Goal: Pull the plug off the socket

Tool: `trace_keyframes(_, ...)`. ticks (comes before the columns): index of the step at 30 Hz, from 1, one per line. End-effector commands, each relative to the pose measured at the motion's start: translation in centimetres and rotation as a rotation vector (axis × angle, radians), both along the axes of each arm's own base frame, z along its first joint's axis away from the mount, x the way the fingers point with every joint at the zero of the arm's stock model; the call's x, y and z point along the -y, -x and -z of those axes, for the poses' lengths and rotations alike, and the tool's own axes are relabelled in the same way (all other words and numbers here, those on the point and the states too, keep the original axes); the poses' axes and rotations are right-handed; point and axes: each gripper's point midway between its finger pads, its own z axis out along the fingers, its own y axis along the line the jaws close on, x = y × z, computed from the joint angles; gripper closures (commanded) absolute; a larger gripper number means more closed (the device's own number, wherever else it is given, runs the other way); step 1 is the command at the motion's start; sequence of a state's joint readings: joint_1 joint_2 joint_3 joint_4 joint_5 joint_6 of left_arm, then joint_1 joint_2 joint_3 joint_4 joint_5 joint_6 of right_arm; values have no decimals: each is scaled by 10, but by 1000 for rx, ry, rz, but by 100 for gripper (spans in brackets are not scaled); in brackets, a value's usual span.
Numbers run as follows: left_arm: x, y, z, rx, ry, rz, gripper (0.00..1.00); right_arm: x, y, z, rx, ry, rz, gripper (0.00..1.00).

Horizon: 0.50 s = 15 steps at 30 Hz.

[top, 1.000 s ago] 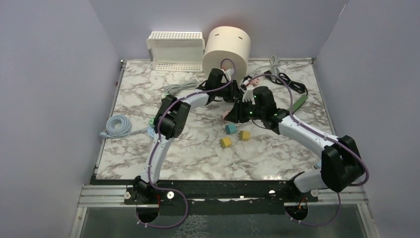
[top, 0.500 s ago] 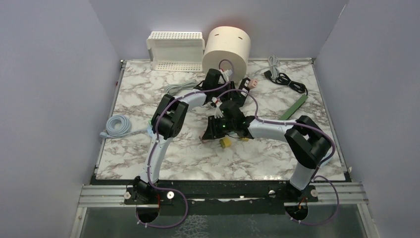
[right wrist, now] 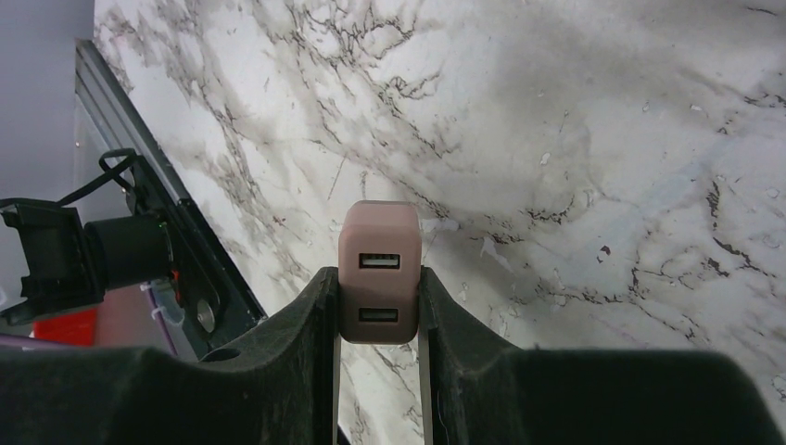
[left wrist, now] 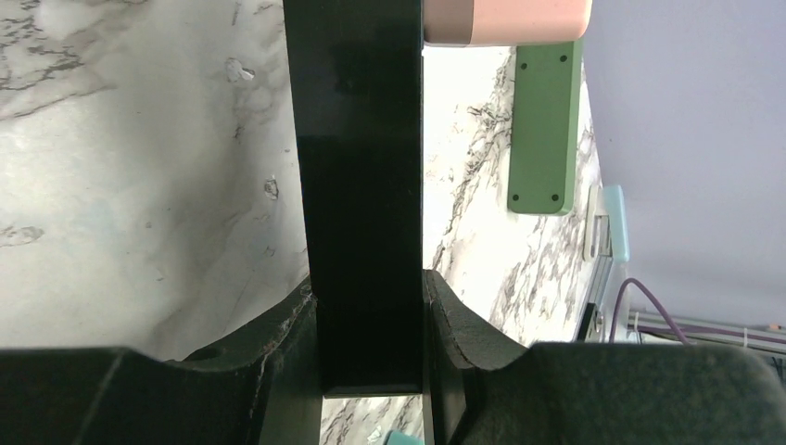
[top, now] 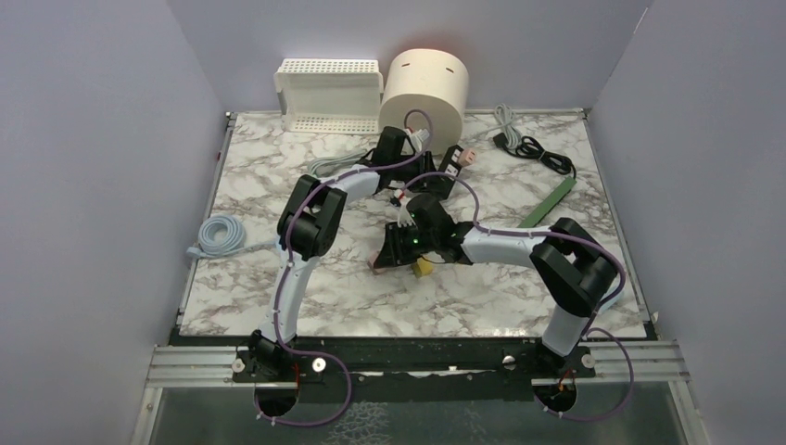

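Note:
My right gripper (top: 382, 256) is shut on a pink USB plug (right wrist: 378, 269) and holds it just above the marble table, well apart from the socket. In the right wrist view its two ports face the camera between my fingers (right wrist: 315, 324). My left gripper (top: 430, 174) is shut on the black socket bar (left wrist: 361, 185), further back on the table. The bar runs straight out between the pads (left wrist: 454, 315). A second pink plug (left wrist: 505, 19) sits at the bar's far end and also shows in the top view (top: 469, 156).
A yellow block (top: 423, 268) lies right beside the right gripper. A green strip (top: 549, 198) and a black cable (top: 538, 148) lie at the back right. A cream cylinder (top: 426, 88) and a white basket (top: 331, 93) stand at the back. A coiled pale cable (top: 218, 234) lies on the left.
My right gripper has carried the pink plug away from the socket, toward the near left of the table. The left gripper keeps hold of the socket bar and has barely shifted.

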<state>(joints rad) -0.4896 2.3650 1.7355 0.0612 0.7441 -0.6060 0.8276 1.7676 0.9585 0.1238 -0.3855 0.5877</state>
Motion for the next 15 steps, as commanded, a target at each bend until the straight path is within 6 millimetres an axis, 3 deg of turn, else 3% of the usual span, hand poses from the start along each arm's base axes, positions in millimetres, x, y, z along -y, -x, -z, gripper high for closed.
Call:
trace_keyframes(1,-9,-12,-45,118,48,6,100,-1,12,4,-43,11,-36,85)
trace_keyframes(6,-15,-12,-43,117,45,3,100,9,24,17,-88,58,-61,83)
trace_keyframes(15,-18,-12,-41,107,51,-2,100,25,31,17,-91,116,-60,63)
